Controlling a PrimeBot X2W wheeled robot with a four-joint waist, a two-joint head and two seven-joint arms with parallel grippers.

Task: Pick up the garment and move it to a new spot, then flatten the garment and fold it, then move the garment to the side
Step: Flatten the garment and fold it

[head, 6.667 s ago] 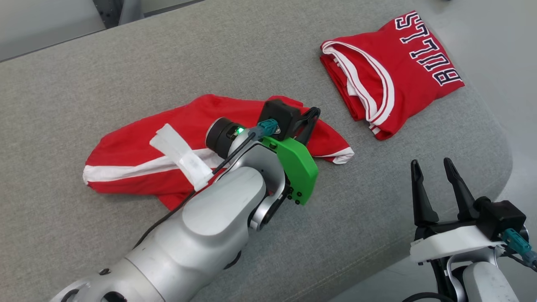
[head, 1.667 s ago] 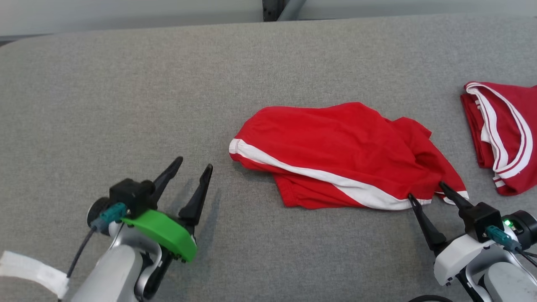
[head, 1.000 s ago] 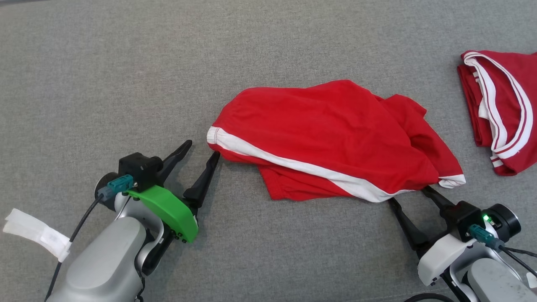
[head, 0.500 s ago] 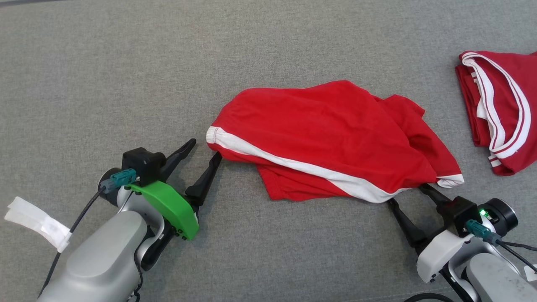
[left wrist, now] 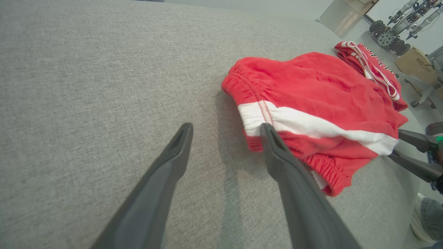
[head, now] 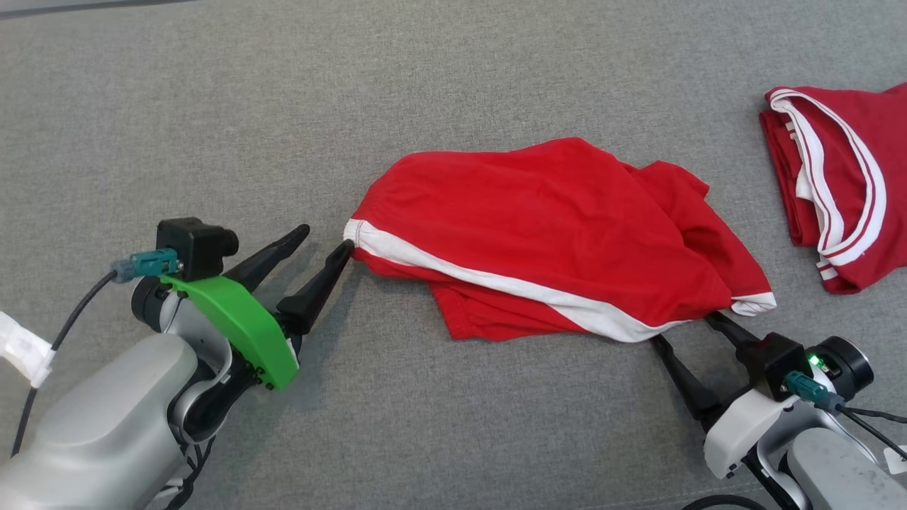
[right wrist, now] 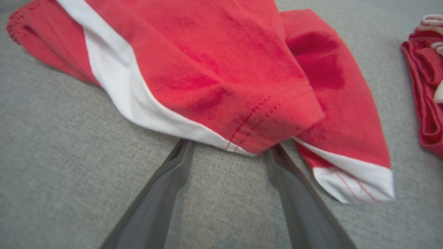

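Head view: red shorts (head: 553, 234) lie crumpled on the grey cushion (head: 212, 106). Left gripper (head: 327, 236), jaws apart, has one fingertip at their left corner. Right gripper (head: 684, 334), jaws apart, straddles their near right hem.

We cannot read any text with certainty. In the left wrist view, at the upper right of the frame, a brown cardboard box (left wrist: 413, 62) has a short line of dark print on its side. The letters are too small and blurred for us to make out. Just left of it, the folded red jersey (left wrist: 379, 65) shows a few dark letter strokes along its upper edge. We see them nearly edge-on, so we cannot tell which letters they are. In the head view that jersey (head: 843, 177) lies at the right edge of the frame, and the part we see bears white and dark red trim stripes.
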